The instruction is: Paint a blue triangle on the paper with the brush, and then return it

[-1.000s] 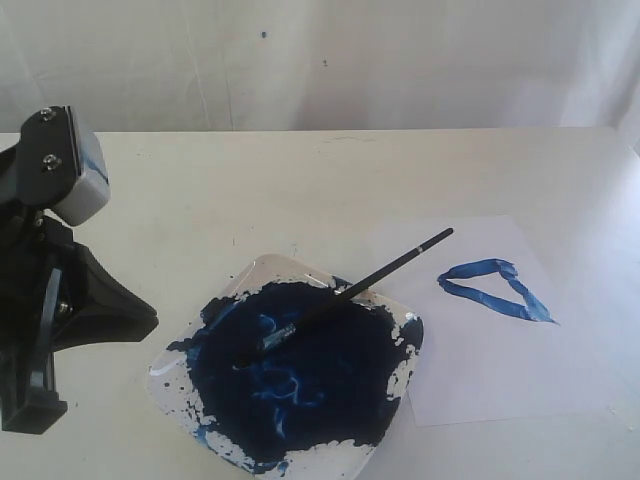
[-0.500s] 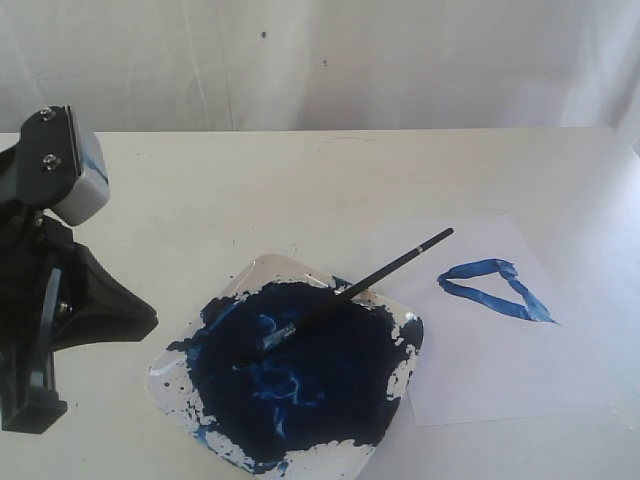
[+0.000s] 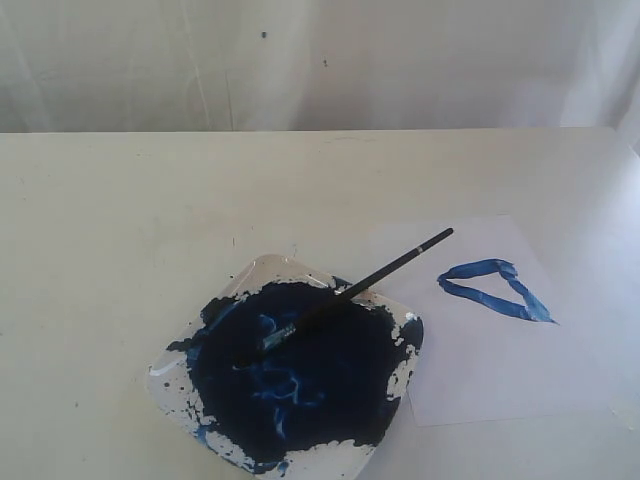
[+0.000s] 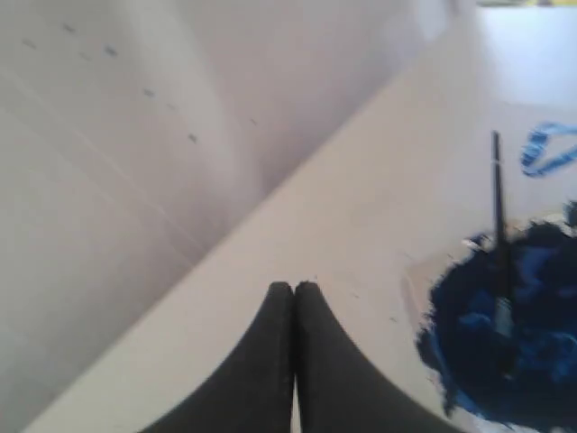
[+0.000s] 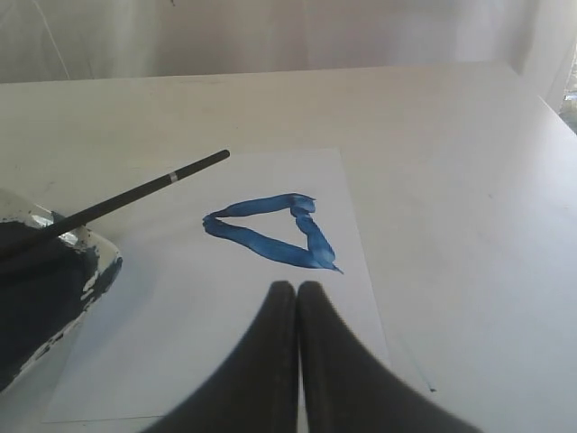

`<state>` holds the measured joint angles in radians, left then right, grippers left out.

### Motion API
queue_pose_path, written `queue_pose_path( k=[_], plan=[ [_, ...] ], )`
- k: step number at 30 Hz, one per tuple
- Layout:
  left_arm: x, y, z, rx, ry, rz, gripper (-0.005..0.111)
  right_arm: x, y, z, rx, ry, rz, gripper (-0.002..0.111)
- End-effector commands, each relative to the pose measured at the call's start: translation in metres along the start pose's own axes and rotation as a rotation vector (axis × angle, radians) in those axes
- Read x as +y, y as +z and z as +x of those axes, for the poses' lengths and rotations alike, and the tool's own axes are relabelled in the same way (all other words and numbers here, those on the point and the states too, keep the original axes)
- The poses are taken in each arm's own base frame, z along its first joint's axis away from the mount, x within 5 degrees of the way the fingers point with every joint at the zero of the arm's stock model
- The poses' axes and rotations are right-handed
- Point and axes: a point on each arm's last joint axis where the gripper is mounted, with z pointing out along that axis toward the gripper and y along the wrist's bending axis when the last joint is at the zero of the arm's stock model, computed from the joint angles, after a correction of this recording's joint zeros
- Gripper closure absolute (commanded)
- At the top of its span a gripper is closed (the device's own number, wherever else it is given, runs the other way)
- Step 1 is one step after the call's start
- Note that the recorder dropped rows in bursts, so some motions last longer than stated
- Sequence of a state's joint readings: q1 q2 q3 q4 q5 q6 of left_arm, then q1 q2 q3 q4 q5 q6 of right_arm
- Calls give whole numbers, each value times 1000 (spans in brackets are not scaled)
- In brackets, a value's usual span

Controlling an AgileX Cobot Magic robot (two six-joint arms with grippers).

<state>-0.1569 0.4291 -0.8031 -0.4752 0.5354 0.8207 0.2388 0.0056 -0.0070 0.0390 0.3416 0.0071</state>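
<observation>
The brush [image 3: 350,290] lies with its bristles in the dark blue paint of the tray [image 3: 260,272] and its black handle sticking out over the paper [image 3: 500,370]. On that white sheet sits the blue triangle [image 3: 495,290], a rough outline. The right wrist view shows the blue triangle [image 5: 270,236], the paper [image 5: 180,343], the brush [image 5: 135,195] and my right gripper [image 5: 297,286], shut and empty above the sheet. My left gripper [image 4: 294,288] is shut on nothing, off to the side of the tray [image 4: 410,289] and the brush [image 4: 497,225]. Neither gripper shows in the exterior view.
The tray [image 5: 99,262] holds a large puddle of dark blue paint [image 3: 300,380]. A pale wall or curtain [image 3: 320,60] stands behind the cream table [image 3: 150,200]. The table's right edge [image 5: 541,99] shows in the right wrist view.
The left arm, which stood at the left edge of the exterior view, has gone out of that view. The brush, tray and paper have not moved.
</observation>
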Motion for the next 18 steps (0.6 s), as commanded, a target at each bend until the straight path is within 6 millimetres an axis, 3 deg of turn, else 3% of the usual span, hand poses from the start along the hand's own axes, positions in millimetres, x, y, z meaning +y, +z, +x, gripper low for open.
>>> queue_pose_path(
  k=[1, 5, 9, 12, 15, 18],
  plan=[
    [-14, -53, -9, -187, 49, -227, 107, 0, 0, 1, -5, -2, 1, 108],
    [-33, -89, -9, -309, 104, -314, 107, 0, 0, 1, -5, -2, 1, 108],
    [-36, -95, -9, -353, 55, -330, 107, 0, 0, 1, -5, -2, 1, 108],
    [-31, -78, 13, -275, -223, -327, 107, 0, 0, 1, -5, -2, 1, 108],
    [-30, -42, 66, -80, -510, -372, 107, 0, 0, 1, -5, -2, 1, 108],
    [-40, -16, 106, 57, -582, -347, 107, 0, 0, 1, -5, -2, 1, 108]
  ],
)
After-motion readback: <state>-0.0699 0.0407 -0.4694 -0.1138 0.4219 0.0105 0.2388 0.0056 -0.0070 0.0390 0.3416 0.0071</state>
